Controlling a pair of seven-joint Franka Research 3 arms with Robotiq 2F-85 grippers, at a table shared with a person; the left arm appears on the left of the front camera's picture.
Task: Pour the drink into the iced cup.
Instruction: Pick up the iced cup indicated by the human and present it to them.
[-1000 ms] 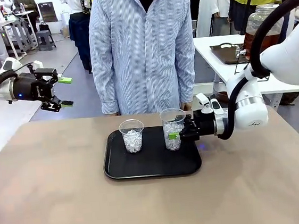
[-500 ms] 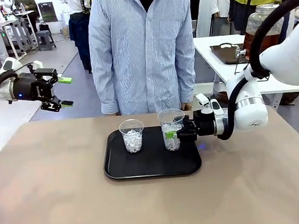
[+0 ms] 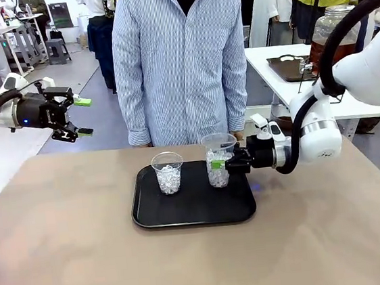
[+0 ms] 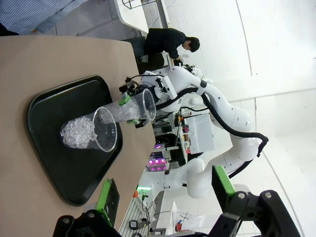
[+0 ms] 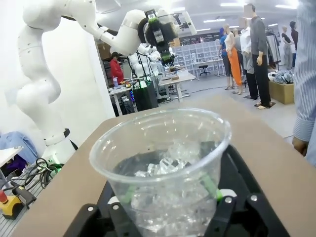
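Noting right gripper pinching the iced cup over the right half of the black tray; we cannot tell if its base touches. Second cup stands on the tray, apart. Left gripper spread, high at left. Drink sits in a jar on the side table.

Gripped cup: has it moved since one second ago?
Yes. The cup has risen slightly against the tray, held by the right gripper.

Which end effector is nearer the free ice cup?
Right. The right end effector grips the neighbouring cup beside the free cup; left end effector hovers open, far left.
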